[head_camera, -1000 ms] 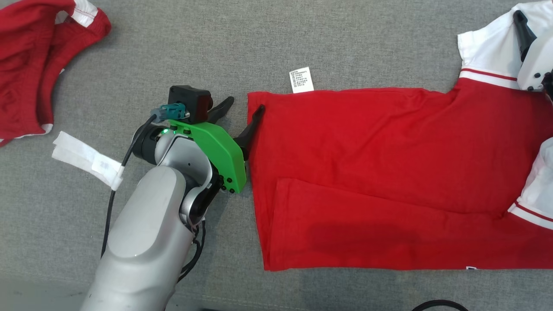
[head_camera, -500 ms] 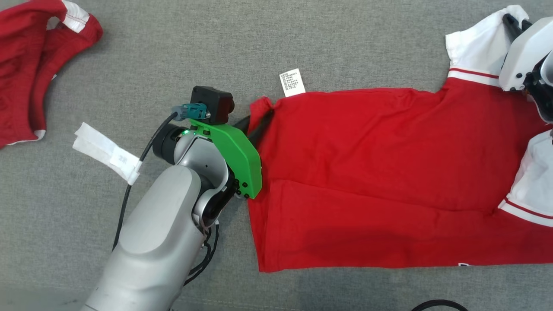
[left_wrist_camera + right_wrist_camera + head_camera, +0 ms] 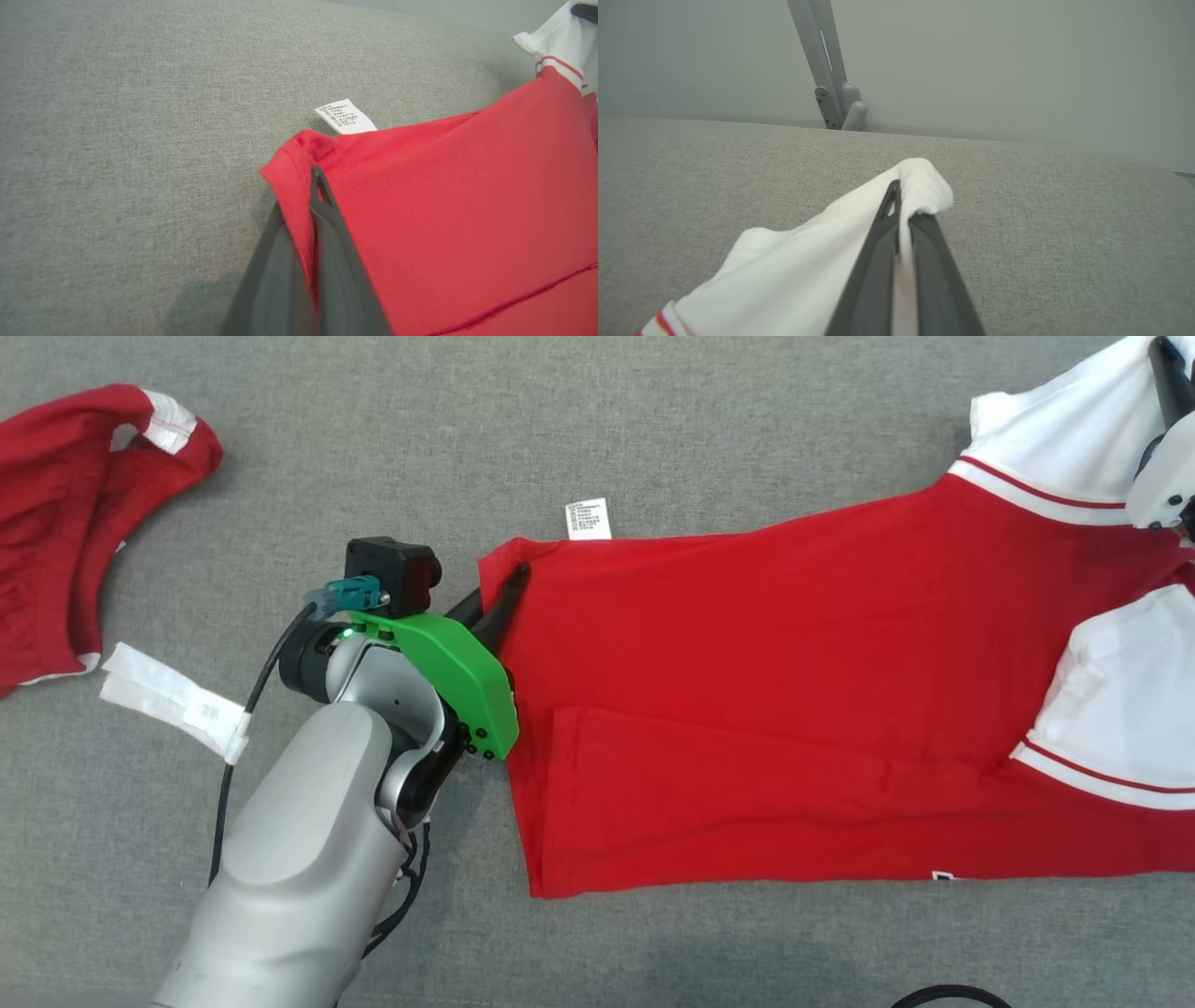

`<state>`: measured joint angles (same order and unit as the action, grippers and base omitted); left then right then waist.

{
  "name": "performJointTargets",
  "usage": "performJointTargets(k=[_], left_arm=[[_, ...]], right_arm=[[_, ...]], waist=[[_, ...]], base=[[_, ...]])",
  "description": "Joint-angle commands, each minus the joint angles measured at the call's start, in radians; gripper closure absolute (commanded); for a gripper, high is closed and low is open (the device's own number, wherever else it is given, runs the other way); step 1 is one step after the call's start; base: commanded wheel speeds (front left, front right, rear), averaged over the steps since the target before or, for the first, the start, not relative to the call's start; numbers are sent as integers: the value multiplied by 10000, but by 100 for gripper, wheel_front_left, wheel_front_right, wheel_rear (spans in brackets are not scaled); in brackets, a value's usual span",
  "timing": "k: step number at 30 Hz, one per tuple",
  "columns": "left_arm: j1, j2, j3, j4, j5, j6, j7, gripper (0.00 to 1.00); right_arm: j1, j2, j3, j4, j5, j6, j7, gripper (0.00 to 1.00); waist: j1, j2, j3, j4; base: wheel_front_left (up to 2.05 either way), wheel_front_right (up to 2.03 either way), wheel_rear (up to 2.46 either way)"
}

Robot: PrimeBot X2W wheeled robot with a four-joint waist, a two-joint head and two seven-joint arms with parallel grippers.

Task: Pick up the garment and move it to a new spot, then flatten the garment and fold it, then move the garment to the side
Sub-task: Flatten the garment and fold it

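Observation:
A red garment (image 3: 766,681) with white, red-striped sleeves lies lengthwise across the grey fabric surface, partly folded, its white care label (image 3: 588,519) sticking out at the far edge. My left gripper (image 3: 509,586) is shut on the garment's far hem corner (image 3: 299,163), and the cloth is pinched between the dark fingers (image 3: 327,233). At the upper right my right gripper (image 3: 1162,364) is shut on the tip of a white sleeve (image 3: 920,186), lifting it off the surface. The other white sleeve (image 3: 1120,709) lies on the red body.
A second red garment (image 3: 65,532) with white trim lies bunched at the upper left. A white folded strip (image 3: 168,700) rests on my left arm's cable. A grey post (image 3: 826,65) stands against the wall beyond the surface's far edge.
My left gripper closed on the hem corner and has lifted it. The right gripper raised the sleeve, but the garment still lies mostly flat between both. The camera has shifted too.

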<state>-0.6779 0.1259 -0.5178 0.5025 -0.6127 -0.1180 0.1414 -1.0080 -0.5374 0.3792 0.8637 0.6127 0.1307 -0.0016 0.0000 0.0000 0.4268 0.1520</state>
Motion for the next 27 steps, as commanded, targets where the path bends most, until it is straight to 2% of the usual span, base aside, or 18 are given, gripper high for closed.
performJointTargets(k=[1, 5, 9, 15, 19, 22, 27], left_arm=[[-100, 103, 90, 92, 74, 54, -165, 100], [-204, 30, 101, 124, -25, 19, -408, 100], [5, 37, 118, -10, -157, -28, -738, 100], [1045, 225, 242, -761, -346, 51, -1450, 100], [2295, 518, 349, -1507, -454, 197, -1918, 100], [3202, 641, 421, -2075, -533, 322, -2222, 100], [4254, 871, 523, -2692, -603, 428, -2730, 100]], right_arm=[[-4, 33, 6, 26, 88, -1, -211, 100], [135, 84, 171, -372, 385, -1, -781, 100], [875, -154, 434, -1202, 791, -4, -1440, 100], [2866, -662, 353, -2761, 1448, -4, -2293, 100], [4478, -695, -45, -3718, 1538, -4, -2514, 100], [5539, -526, -570, -4236, 1419, -4, -2592, 100], [6972, 172, -1497, -4897, 1207, -4, -2631, 100]], waist=[[0, 0, -254, -177], [0, 0, -366, -303], [0, 0, -476, -463], [0, 0, -931, -867], [0, 0, -1262, -1211], [0, 0, -1461, -1459], [0, 0, -1620, -1687]], base=[[0, 0, 0], [0, 0, 0], [0, 0, 0], [0, 0, 0], [0, 0, 0], [0, 0, 0], [0, 0, 0]])
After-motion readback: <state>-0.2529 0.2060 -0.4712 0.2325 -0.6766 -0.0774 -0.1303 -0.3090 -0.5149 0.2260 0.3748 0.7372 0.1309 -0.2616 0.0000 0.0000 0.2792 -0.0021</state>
